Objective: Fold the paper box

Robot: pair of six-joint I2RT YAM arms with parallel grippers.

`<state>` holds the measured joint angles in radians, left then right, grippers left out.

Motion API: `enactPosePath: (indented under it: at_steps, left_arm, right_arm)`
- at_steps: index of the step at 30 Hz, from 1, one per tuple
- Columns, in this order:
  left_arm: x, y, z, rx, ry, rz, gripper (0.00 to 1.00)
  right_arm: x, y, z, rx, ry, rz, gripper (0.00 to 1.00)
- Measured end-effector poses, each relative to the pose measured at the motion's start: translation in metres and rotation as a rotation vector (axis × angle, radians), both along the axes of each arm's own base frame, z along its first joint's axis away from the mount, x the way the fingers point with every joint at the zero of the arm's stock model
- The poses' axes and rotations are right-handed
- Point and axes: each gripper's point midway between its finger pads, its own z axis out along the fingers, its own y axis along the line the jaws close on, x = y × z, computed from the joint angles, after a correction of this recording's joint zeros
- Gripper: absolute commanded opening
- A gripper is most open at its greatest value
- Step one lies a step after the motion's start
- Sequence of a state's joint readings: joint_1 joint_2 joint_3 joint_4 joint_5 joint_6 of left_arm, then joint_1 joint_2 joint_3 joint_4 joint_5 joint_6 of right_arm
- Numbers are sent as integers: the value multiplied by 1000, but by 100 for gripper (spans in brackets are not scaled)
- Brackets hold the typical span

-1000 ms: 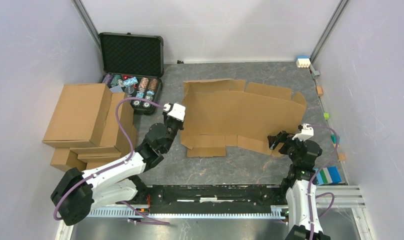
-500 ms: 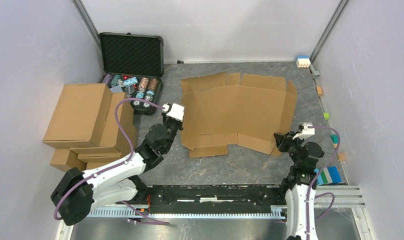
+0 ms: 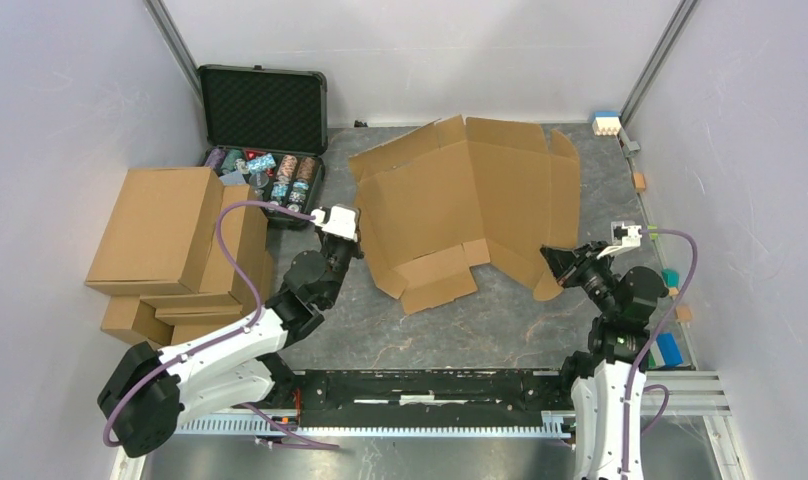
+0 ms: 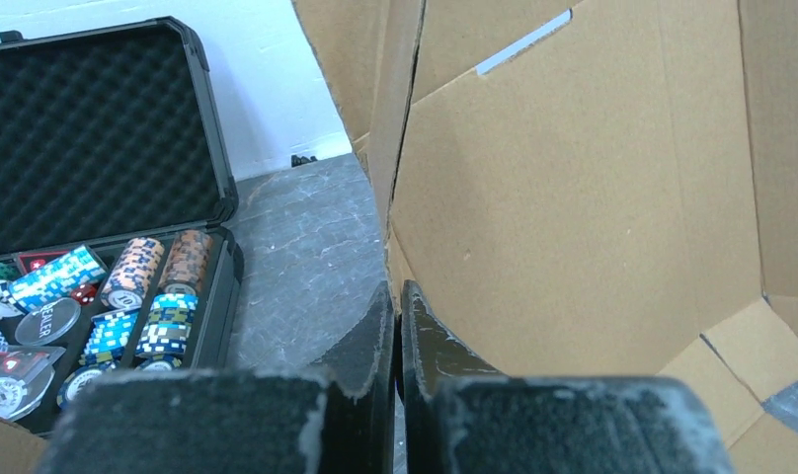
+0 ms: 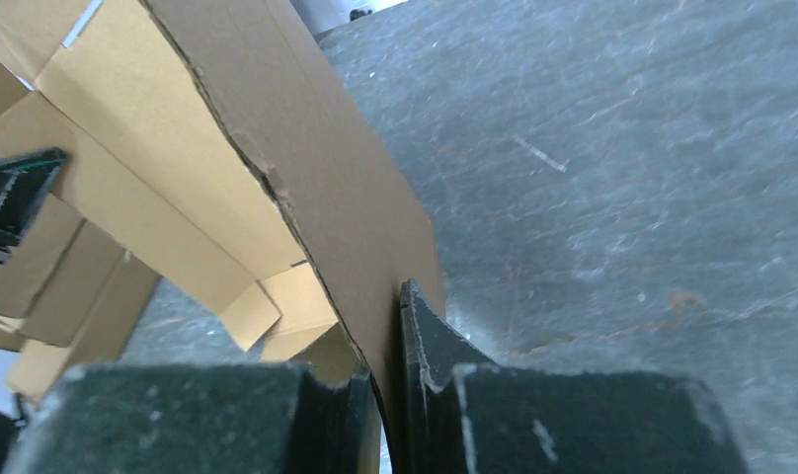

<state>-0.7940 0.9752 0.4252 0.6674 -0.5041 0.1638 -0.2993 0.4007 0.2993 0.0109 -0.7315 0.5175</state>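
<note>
- Out on the middle of the table (image 3: 500, 335), between the two arms, the paper box (image 3: 470, 200) is an open die-cut sheet, lifted and tilted rather than lying flat.
- Its long axis runs side to side, from one gripper to the other. Each arm has its own end, and neither looks nearer to the whole sheet.
- The left gripper (image 3: 356, 238) has its jaws pressed together on the sheet's left edge. In its wrist view the cardboard rises up and to the right from the fingertips (image 4: 383, 311).
- The right gripper (image 3: 552, 262) is nipped onto the lower right flap. In its wrist view the sheet runs up and to the left from the jaws.
- The sheet lies inward of both grips, so I'd judge the coming fold depends on the creases between them.
- The tabletop is grey, stone-patterned and looks smooth. A near flap hangs toward it, but I can't tell whether it touches.
- The black case (image 3: 263, 110) of chips sits near the left gripper, and the pile of cartons (image 3: 170, 240) lies further left. The clearest room is on the near side.
</note>
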Motion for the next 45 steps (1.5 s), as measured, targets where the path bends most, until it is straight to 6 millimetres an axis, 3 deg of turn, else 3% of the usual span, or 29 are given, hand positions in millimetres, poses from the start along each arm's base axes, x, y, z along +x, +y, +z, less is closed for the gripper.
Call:
enactPosePath:
  at_steps: [4, 8, 12, 14, 16, 19, 22, 26, 33, 35, 37, 40, 45]
  left_arm:
    - [1, 1, -2, -3, 7, 13, 7]
    - [2, 1, -8, -4, 26, 21, 7]
    - [3, 1, -13, -20, 49, 28, 5]
    - [4, 2, -15, -27, 59, 34, 3]
    - [4, 1, -16, -29, 66, 32, 2]
    - [4, 0, -19, -27, 71, 29, 2]
    - [4, -2, -19, -26, 71, 17, 2]
    - [3, -4, -17, -38, 56, 2, 2]
    - [-1, -5, -18, -36, 43, -22, 2]
    - [-1, -6, -18, -35, 43, -25, 2]
    - [-2, -7, -19, -33, 44, -33, 2]
    - [-2, -9, -19, -32, 44, -47, 2]
    - [-3, -12, -20, -26, 46, -65, 2]
  right_arm:
    - [-4, 5, -10, 81, 94, 13, 6]
    - [-7, 7, -20, 132, 170, 6, 12]
    - [-8, 5, -31, 134, 185, -14, 25]
    - [-9, 3, -36, 126, 176, -32, 41]
    - [-10, 1, -42, 114, 167, -45, 49]
    - [-13, 0, -64, 104, 195, -58, 58]
    - [-19, 1, -98, 108, 264, -58, 59]
    - [-25, 6, -126, 140, 329, -39, 58]
    - [-19, 16, -111, 217, 305, 20, 41]
    - [-19, 17, -106, 225, 287, 30, 46]
    - [-19, 17, -103, 216, 268, 30, 62]
    - [-21, 11, -108, 157, 273, 2, 77]
    - [-15, -7, -105, 19, 257, -66, 82]
